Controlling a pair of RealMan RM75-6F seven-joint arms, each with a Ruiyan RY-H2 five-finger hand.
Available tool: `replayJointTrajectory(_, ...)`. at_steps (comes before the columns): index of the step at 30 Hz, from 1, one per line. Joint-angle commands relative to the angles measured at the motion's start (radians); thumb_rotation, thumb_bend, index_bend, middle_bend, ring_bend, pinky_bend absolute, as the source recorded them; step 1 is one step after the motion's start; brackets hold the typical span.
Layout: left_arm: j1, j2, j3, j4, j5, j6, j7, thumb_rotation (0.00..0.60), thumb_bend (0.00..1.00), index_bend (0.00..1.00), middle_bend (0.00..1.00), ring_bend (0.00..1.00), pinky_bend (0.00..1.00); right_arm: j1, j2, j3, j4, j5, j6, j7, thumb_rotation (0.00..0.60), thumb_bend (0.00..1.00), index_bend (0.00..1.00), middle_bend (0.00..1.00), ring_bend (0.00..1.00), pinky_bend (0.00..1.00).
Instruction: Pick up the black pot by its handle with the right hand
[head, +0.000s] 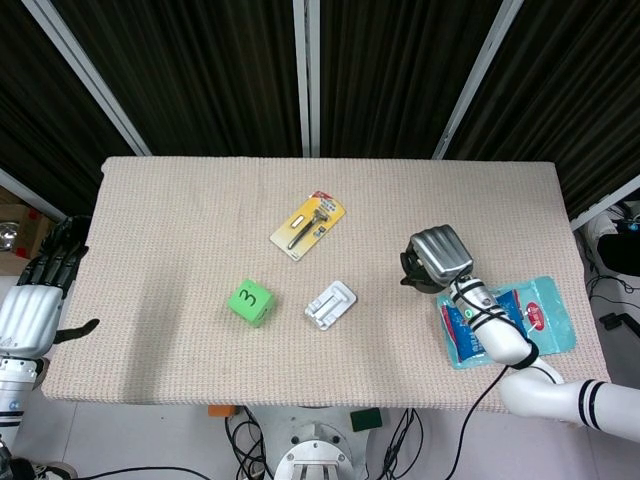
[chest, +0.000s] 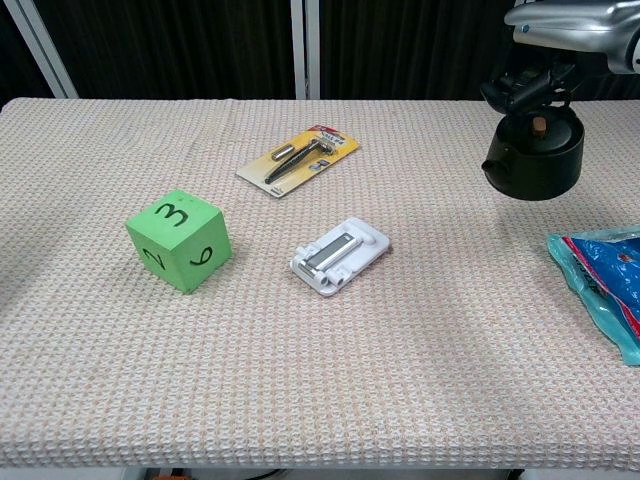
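Note:
The black pot (chest: 534, 159) hangs a little above the cloth at the right of the table, its lid knob showing on top. My right hand (chest: 548, 62) grips the pot's handle from above, fingers curled around it. In the head view the silver back of the right hand (head: 441, 257) covers most of the pot (head: 409, 269), of which only a dark edge shows. My left hand (head: 38, 295) sits off the table's left edge, fingers apart and holding nothing.
A green numbered cube (chest: 179, 240), a white flat device (chest: 338, 254) and a yellow razor pack (chest: 299, 158) lie on the beige cloth. A blue plastic packet (chest: 605, 283) lies at the right edge, close below the pot.

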Motion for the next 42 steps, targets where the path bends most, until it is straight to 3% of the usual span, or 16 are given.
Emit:
replayJointTrajectory(1,0.0,0.0,0.0,0.0,0.0,0.001,0.0,0.593,0.0,0.06,0.02,0.02,0.13,0.009,-0.002,-0.008,0.009,0.004,0.008,-0.042,0.516,0.78,1.0,1.0,1.0,0.6)
replayJointTrajectory(24,0.002,0.002,0.0,0.001,0.001,0.004,-0.006,0.59,0.0,0.06,0.02,0.02,0.13,0.039,-0.044,-0.044,0.081,-0.003,0.048,-0.245,0.536,0.78,1.0,1.0,1.0,0.6)
replayJointTrajectory(42,0.002,0.001,0.0,0.001,0.001,0.004,-0.005,0.592,0.0,0.06,0.02,0.02,0.13,0.039,-0.048,-0.037,0.079,0.025,0.039,-0.257,0.538,0.78,1.0,1.0,1.0,0.6)
